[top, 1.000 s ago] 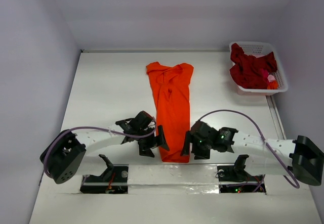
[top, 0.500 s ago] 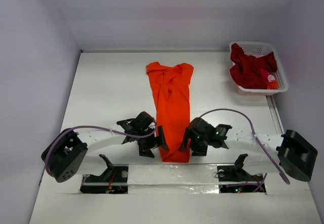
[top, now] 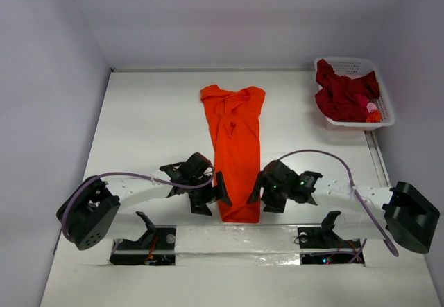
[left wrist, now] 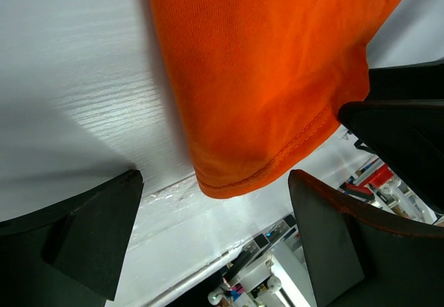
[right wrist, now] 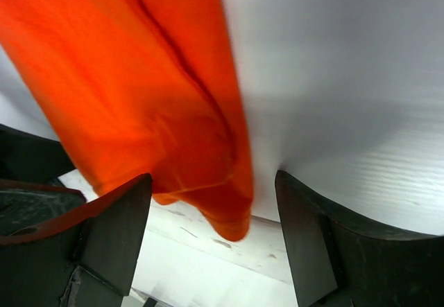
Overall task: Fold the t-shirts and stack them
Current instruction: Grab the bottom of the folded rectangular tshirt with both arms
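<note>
Top external view, read from the left: the left gripper (left wrist: 215, 179) sits at the near left corner of the orange t-shirt (top: 234, 147), its jaws spread wide and holding nothing, with the stitched hem lying between them in the left wrist view. The shirt itself lies as a long narrow strip on the bench (top: 152, 127), its far end bunched and creased. At the shirt's near right corner the right gripper (right wrist: 213, 182) is likewise spread and empty, straddling a hem corner where the cloth looks doubled over. Well off to the shirt's far right, the crimson t-shirt (top: 340, 92) is heaped in the white basket (top: 347, 61). The likely trouble is in the pinch: a jaw that closes too high may catch only the top layer, or slide off the hem and miss. If one side grips and the other does not, the lift would drag the strip askew, and the creases at the far end would be folded in.
</note>
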Motion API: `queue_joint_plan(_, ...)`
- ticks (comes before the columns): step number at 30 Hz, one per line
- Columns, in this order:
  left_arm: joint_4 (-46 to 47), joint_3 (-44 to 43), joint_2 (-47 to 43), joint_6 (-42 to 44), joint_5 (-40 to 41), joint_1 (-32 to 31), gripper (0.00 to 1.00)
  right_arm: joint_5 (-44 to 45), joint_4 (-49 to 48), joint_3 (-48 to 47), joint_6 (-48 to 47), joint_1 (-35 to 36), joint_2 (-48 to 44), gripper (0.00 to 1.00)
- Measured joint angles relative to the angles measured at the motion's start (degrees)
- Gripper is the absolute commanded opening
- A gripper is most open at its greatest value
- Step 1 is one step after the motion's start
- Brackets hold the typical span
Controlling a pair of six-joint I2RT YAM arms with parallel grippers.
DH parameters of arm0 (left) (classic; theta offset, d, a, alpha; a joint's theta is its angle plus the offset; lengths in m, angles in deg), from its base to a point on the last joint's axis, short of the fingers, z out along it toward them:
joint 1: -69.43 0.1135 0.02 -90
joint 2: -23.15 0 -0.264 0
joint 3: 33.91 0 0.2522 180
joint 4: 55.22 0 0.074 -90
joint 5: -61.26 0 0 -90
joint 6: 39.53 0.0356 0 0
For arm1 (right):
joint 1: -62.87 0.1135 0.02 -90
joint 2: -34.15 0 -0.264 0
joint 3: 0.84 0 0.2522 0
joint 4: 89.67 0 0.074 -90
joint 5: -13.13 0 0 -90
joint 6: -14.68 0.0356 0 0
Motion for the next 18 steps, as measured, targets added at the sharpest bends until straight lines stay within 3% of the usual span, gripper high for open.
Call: queue_joint_plan(18, 0.0, 0.0, 0.1, -0.2, 0.1, 0.0, 0.86, -0.7, -4.1, -0.9, 0.0, -0.4, 3.1, 0.71)
